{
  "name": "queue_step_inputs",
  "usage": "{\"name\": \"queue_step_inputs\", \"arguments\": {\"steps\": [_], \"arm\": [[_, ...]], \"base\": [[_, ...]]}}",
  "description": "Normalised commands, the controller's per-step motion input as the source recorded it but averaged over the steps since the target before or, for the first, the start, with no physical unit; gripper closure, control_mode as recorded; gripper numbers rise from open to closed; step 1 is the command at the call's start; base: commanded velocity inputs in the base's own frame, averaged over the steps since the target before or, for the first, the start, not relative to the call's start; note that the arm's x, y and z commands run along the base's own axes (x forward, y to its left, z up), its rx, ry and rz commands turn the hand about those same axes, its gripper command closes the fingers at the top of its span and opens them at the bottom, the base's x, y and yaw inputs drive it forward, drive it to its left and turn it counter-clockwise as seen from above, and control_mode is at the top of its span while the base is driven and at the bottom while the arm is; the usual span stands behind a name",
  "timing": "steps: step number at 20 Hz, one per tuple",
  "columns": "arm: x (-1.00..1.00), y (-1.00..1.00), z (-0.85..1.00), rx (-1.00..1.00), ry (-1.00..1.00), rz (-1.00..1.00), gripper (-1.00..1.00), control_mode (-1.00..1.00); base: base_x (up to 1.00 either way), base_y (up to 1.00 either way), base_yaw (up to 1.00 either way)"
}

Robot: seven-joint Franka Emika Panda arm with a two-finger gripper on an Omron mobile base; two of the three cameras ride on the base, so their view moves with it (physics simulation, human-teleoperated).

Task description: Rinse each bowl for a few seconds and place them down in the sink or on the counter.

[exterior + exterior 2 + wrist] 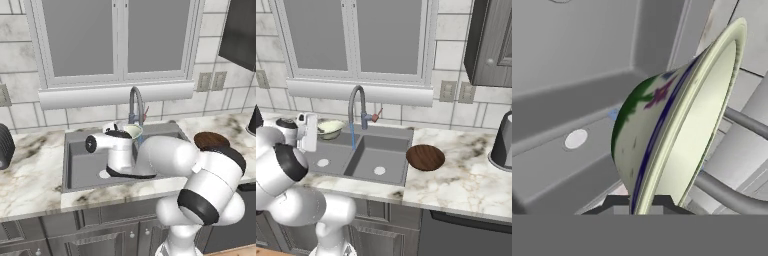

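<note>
My gripper [643, 203] is shut on the rim of the pale cream-green bowl [677, 130], which carries green and purple marks on its outside. I hold the bowl [133, 131] over the back of the grey sink [82, 165], close beside the curved faucet [136, 102]. A thin blue stream of water [352, 136] runs from the spout just right of the bowl [330, 127]. The dark reddish-brown bowl [425, 157] sits upright on the marble counter [466, 180], right of the sink, apart from my gripper [317, 131].
A black ribbed object [5, 145] stands on the counter far to the left. A dark rounded appliance [503, 142] stands at the far right. Each basin has a round drain [379, 171]. A window sill [115, 95] juts out above the faucet.
</note>
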Motion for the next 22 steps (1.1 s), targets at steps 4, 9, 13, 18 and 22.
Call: {"name": "queue_step_inputs", "arguments": {"steps": [4,9,13,18,22], "arm": [[-0.15,0.36,0.35,0.0,0.0,0.15,1.0,-1.0],[-0.1,0.37,0.31,0.03,0.06,0.16,1.0,-1.0],[-0.06,0.42,0.27,0.05,0.11,0.19,1.0,-1.0],[-0.07,0.4,0.18,0.06,0.11,0.22,1.0,-1.0],[-0.17,0.39,0.12,0.03,0.07,0.23,1.0,-1.0]], "base": [[0.0,0.0,0.0],[0.0,0.0,0.0],[0.0,0.0,0.0],[0.0,0.0,0.0],[0.0,0.0,0.0]]}}
